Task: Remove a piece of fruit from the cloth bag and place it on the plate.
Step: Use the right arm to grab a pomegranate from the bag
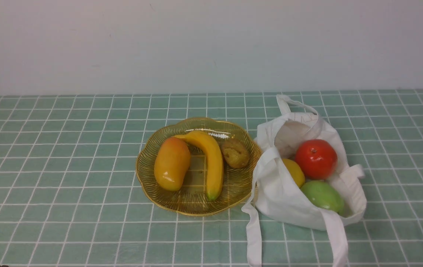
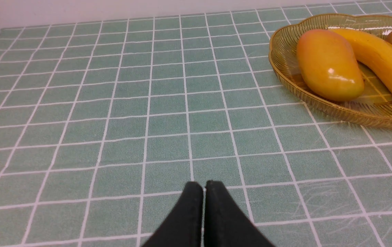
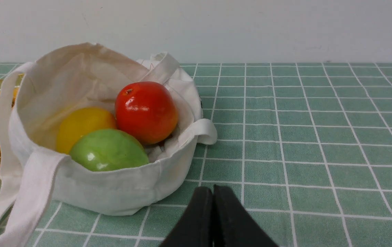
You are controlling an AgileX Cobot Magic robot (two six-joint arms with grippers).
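The glossy round red fruit (image 1: 316,159) sits in the soft white cloth bag (image 1: 289,200), just right of the shallow golden scalloped plate (image 1: 196,211); the left gripper (image 2: 204,187) and right gripper (image 3: 214,190) both have their fingertips together, gripping nothing

The kind of room cannot be told for certain, as only a plain pale wall (image 1: 211,48) and a worktop covered by a green cloth with a white grid (image 1: 67,178) are shown. A home table or kitchen is suggested by 1 scalloped amber dish (image 1: 196,210) set with fruit and, just beside it, 1 white cloth bag (image 1: 285,200) of fruit, while a robot test station is suggested by the 2 dark grippers (image 2: 204,212) (image 3: 215,216) seen in the wrist views.
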